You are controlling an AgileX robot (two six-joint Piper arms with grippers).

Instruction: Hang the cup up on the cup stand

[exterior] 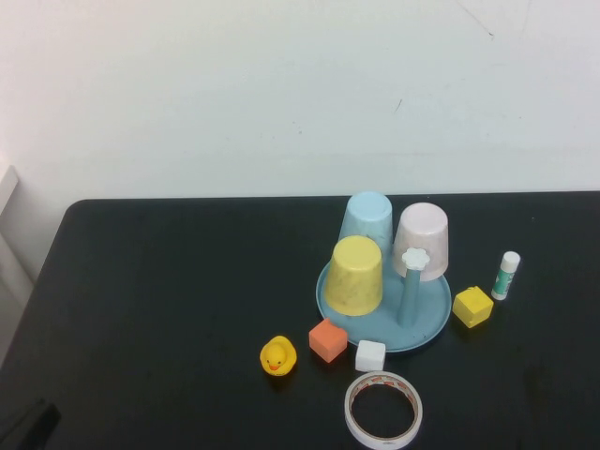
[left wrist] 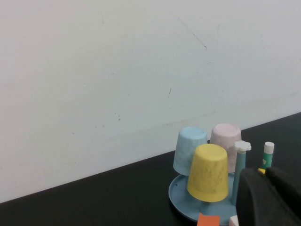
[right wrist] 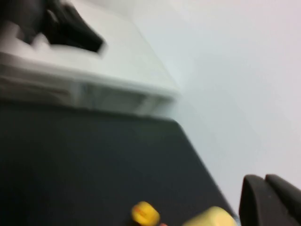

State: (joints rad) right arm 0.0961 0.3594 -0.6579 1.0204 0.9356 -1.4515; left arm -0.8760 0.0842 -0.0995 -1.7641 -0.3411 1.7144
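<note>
The yellow cup [exterior: 357,275] hangs upside down over a peg of the cup stand [exterior: 427,323], at the front left of its light-blue dish. The left wrist view shows the cup [left wrist: 209,173] raised above the dish [left wrist: 181,195]. One peg with a white flower knob [exterior: 413,258] stands bare beside it. My left gripper [left wrist: 265,174] is shut and empty, well back from the stand. My right gripper [right wrist: 265,181] is also shut and empty, off to the side, with the yellow cup [right wrist: 211,216] just in its view. Only the left gripper shows in the high view.
A light blue cup [exterior: 367,220] and a pale pink cup [exterior: 422,239] hang on the stand's rear pegs. Around the dish lie a yellow cube [exterior: 472,307], glue stick [exterior: 506,275], orange cube [exterior: 328,339], white cube [exterior: 370,355], rubber duck [exterior: 278,356] and tape roll [exterior: 383,410].
</note>
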